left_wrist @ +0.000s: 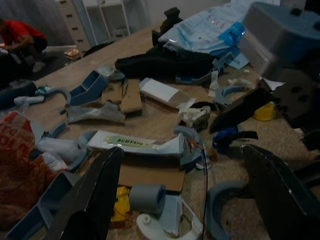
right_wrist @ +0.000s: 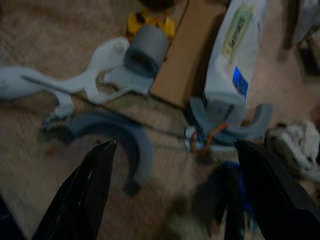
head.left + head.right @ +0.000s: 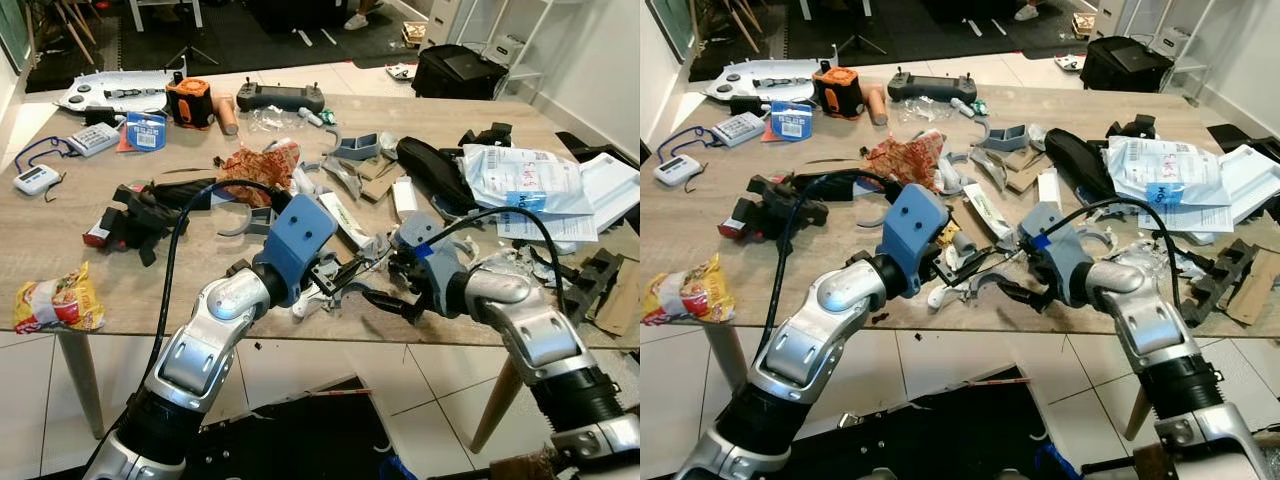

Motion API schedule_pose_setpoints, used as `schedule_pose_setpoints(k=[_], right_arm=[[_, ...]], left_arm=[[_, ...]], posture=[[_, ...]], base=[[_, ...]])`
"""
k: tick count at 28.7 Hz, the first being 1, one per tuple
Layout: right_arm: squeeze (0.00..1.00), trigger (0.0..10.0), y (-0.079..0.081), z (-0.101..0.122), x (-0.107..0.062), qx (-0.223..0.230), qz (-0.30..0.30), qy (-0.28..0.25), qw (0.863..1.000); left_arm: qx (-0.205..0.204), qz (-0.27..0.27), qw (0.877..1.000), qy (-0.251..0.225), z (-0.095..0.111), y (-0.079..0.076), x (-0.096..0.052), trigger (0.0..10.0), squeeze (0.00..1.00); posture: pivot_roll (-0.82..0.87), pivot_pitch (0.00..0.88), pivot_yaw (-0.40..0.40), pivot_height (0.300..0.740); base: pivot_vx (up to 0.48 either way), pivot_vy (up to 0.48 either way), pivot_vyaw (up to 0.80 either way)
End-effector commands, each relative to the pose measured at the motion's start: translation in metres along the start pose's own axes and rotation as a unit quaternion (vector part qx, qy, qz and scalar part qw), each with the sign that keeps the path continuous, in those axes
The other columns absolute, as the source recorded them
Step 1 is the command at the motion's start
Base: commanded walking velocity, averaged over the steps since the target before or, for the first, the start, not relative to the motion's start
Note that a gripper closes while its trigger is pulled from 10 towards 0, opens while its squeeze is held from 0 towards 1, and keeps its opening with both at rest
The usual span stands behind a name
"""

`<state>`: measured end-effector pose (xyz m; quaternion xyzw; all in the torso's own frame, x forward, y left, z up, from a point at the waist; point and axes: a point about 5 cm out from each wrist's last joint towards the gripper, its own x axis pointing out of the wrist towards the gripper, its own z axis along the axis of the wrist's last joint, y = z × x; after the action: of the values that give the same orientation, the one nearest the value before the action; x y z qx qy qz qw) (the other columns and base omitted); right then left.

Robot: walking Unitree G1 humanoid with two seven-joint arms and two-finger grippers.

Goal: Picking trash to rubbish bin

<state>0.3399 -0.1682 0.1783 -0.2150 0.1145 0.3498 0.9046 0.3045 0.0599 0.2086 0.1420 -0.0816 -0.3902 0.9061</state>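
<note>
1. Two grippers hover over the table's point(image 3: 60, 235) near edge: left gripper point(image 3: 352, 272) and right gripper point(image 3: 392, 303), fingers spread.
2. Grey curved plastic scrap point(image 2: 131, 141) lies between them, beside a crumpled white tube point(image 1: 137, 143).

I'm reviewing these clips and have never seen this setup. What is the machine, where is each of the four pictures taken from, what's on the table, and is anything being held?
It is a humanoid robot with two silver arms, each ending in two long black fingers. The two wide pictures come from its head, looking down at a wooden table. The two dark ones come from cameras on its wrists, looking along the fingers.

The left gripper and right gripper meet over the near edge, both open and holding nothing. Under them lie grey plastic pieces, a white tube and cardboard. Further off are a yellow snack wrapper, a red patterned wrapper, a black pouch and white mailer bags.
</note>
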Motion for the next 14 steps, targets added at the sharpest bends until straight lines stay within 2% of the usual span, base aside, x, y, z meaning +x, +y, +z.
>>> schedule_pose_setpoints(k=[1, 4, 8, 12, 14], right_arm=[[0.0, 10.0, 0.001, -0.003, 0.004, 0.012, -0.001, -0.004, 1.0], [0.0, 10.0, 0.003, -0.004, 0.009, 0.022, 0.003, -0.013, 1.0], [0.0, 10.0, 0.007, -0.002, 0.014, 0.006, 0.016, -0.023, 1.0], [0.0, 10.0, 0.014, -0.003, 0.019, -0.05, 0.037, -0.012, 0.998], [0.0, 10.0, 0.014, -0.004, 0.019, -0.061, 0.036, -0.006, 0.997]], left_arm=[[-0.003, -0.001, 1.0, 0.008, -0.004, -0.001, 0.0, 10.0, 0.0], [-0.003, -0.003, 1.0, 0.008, -0.004, -0.001, 0.001, 10.0, 0.0], [-0.003, -0.004, 1.0, 0.008, -0.004, -0.001, 0.001, 10.0, 0.0], [-0.002, -0.002, 1.0, 0.009, -0.004, 0.0, 0.001, 10.0, 0.0], [-0.002, -0.001, 1.0, 0.009, -0.004, -0.001, 0.001, 10.0, 0.0]], posture=[[-0.02, 0.162, -0.023, 0.74], [-0.02, 0.162, -0.023, 0.74], [-0.02, 0.162, -0.023, 0.74], [-0.02, 0.162, -0.023, 0.74], [-0.01, 0.164, -0.026, 0.74]], base=[[0.0, 0.0, 0.0], [0.0, 0.0, 0.0], [0.0, 0.0, 0.0], [0.0, 0.0, 0.0], [0.0, 0.0, 0.0]])
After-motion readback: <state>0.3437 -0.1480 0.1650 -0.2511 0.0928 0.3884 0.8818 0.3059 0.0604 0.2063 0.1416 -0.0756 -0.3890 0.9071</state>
